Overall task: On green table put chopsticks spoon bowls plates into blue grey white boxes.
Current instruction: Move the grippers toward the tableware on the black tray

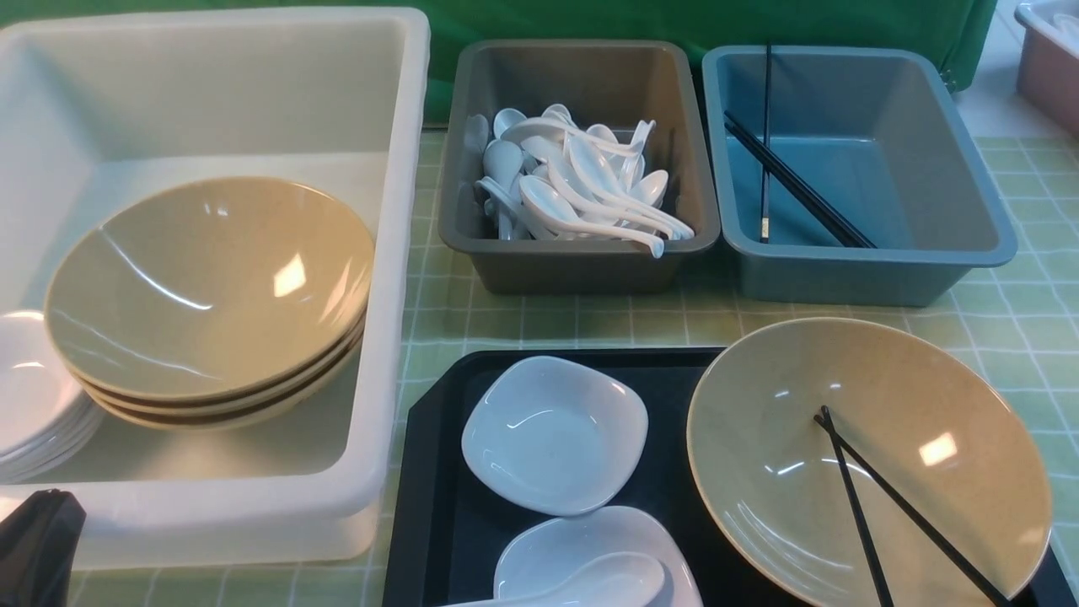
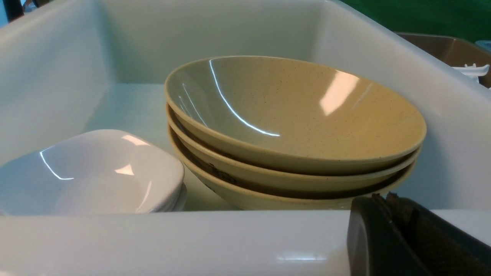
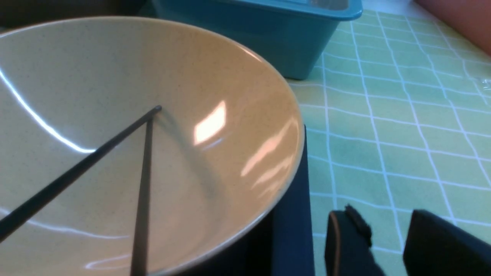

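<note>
Front view takes in three boxes along the back of the green checked tablecloth [image 1: 1028, 320]. At the robot's left, the large white box [image 1: 396, 253] holds three speckled tan bowls [image 1: 211, 287], nested and tilted, with a stack of white plates [image 1: 34, 396] just beside them in that box's near left corner. Next comes the grey box [image 1: 582, 261], which holds a heap of white soup spoons [image 1: 582, 181]. At the right is the blue box [image 1: 868, 270], where black chopsticks [image 1: 792, 181] lie, one running lengthwise and others crossing it on a slant. In front of the grey and blue boxes, a black tray [image 1: 430, 489] carries what is not yet sorted. On it are a small white dish [image 1: 552, 434], a second white dish [image 1: 582, 539] nearer the robot with a white spoon [image 1: 607, 582] resting in it, and a wide bowl [image 1: 784, 455]. This bowl is tan, glossy and finely speckled, and a chopstick pair [image 1: 877, 497] lies inside it, tips meeting near its middle and shafts spreading towards its near rim. The left gripper [image 2: 379, 203] has its fingers pressed together on nothing, just outside the white box's near wall. The right gripper [image 3: 387, 230] has its fingers parted and holds nothing, over the tablecloth just beside the tray's right edge.
</note>
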Action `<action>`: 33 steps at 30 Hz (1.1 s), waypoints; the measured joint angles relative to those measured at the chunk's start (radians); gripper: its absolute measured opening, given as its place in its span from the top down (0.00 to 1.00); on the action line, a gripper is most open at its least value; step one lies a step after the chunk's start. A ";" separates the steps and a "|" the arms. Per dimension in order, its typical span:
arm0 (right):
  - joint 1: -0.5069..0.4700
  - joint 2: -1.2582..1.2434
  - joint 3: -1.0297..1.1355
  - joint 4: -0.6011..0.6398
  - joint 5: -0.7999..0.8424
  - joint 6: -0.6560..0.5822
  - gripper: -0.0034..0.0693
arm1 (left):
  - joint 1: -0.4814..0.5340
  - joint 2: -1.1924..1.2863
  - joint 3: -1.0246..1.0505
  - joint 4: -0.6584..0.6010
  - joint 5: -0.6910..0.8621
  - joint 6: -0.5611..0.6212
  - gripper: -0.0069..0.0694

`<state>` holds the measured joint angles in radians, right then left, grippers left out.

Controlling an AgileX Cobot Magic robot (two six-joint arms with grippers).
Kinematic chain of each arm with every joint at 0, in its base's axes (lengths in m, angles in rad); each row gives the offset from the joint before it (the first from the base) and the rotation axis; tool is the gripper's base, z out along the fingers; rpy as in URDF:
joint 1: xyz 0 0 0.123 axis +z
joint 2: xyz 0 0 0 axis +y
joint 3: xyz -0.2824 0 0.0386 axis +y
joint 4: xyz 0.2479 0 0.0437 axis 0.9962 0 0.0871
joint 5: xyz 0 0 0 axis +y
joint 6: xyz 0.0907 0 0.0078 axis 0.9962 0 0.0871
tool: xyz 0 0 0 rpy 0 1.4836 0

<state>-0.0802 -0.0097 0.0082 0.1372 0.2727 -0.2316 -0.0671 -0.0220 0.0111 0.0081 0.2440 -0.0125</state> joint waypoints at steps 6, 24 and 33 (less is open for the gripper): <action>0.000 0.000 0.014 0.001 -0.092 0.027 0.63 | 0.000 0.000 0.000 0.016 -0.010 0.001 0.91; 0.000 0.000 0.020 0.006 -0.445 0.424 0.63 | 0.000 0.002 0.016 -0.034 -0.184 -0.148 0.91; 0.000 0.000 0.017 0.010 -0.579 0.469 0.63 | 0.000 0.002 0.016 -0.036 -0.458 -0.358 0.91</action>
<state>-0.0802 -0.0097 0.0252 0.1473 -0.3066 0.2374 -0.0671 -0.0200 0.0275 -0.0281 -0.2136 -0.3703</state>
